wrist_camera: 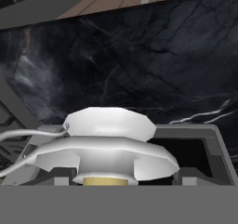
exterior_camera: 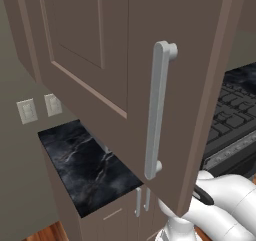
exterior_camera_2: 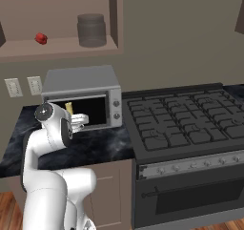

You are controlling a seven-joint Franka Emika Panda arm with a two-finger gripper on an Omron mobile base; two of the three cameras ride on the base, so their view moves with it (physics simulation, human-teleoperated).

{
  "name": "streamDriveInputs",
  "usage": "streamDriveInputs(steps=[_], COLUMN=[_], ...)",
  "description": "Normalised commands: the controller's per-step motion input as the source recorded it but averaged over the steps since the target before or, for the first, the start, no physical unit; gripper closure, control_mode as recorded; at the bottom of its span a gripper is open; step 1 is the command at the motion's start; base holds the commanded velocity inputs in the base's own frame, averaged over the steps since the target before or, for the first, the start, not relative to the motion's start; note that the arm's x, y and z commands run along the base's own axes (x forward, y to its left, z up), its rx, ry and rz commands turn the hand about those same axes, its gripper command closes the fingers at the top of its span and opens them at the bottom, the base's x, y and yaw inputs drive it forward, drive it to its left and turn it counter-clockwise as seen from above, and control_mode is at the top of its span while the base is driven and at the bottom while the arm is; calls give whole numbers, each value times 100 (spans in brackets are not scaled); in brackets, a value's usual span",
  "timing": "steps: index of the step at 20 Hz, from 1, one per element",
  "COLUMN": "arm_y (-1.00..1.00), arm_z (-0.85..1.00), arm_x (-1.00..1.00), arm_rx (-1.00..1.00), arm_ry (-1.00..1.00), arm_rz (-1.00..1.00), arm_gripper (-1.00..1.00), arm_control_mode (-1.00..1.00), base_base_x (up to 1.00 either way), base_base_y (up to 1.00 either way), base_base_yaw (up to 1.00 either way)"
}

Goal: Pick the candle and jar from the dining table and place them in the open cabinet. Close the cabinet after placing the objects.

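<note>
Since the jar point(exterior_camera_2: 41, 38) already sits on the open cabinet's point(exterior_camera_2: 57, 47) shelf, at 11 o'clock in the right base view, only the candle and the door are left, by my read.

Gripper point(exterior_camera_2: 77, 120) is clamped on the candle point(wrist_camera: 111, 139). The hand view has the silvery holder wedged between the two tips at 6 o'clock, with the yellowish stick poking out of it. The jaws stand wide because the holder is the wide part. Gripping the holder rather than the thin stick makes sense, since it gives more surface and less chance of a snap or slip.

In the right base view the candle hangs in the air in front of the microwave point(exterior_camera_2: 81, 98), clear of the black counter point(exterior_camera_2: 102, 143) and well below the shelf. The arm is folded in at 8 o'clock, probably to stay compact close to the cabinets.

The shelf also carries a small red item at 10 o'clock. The bare stretch between the jar and the red item looks like the sensible drop zone.

The left base view is mostly cabinet door point(exterior_camera: 100, 45), swung open towards the camera, with its pale bar handle point(exterior_camera: 159, 110) running from 12 to 6 o'clock. It's open so the shelf can be reached, and it gets pushed shut last.

Risk: the lift goes past the microwave top and the shelf lip, so keep the holder level and clear of both.
</note>
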Motion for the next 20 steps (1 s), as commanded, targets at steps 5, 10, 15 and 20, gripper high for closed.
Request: streamDriveInputs(steps=[5,10,15,20], arm_y=[0,1,0,0], arm_z=[0,0,31,61], arm_x=[0,-1,-6,-5], arm_rx=[0,0,0,0], arm_ry=[0,0,-1,-3], arm_rz=[0,6,13,7], arm_gripper=[100,100,100,100], arm_control_mode=[100,-100,-100,-100], base_base_x=[1,0,0,0], base_base_y=[11,0,0,0], base_base_yaw=[0,0,0,0])
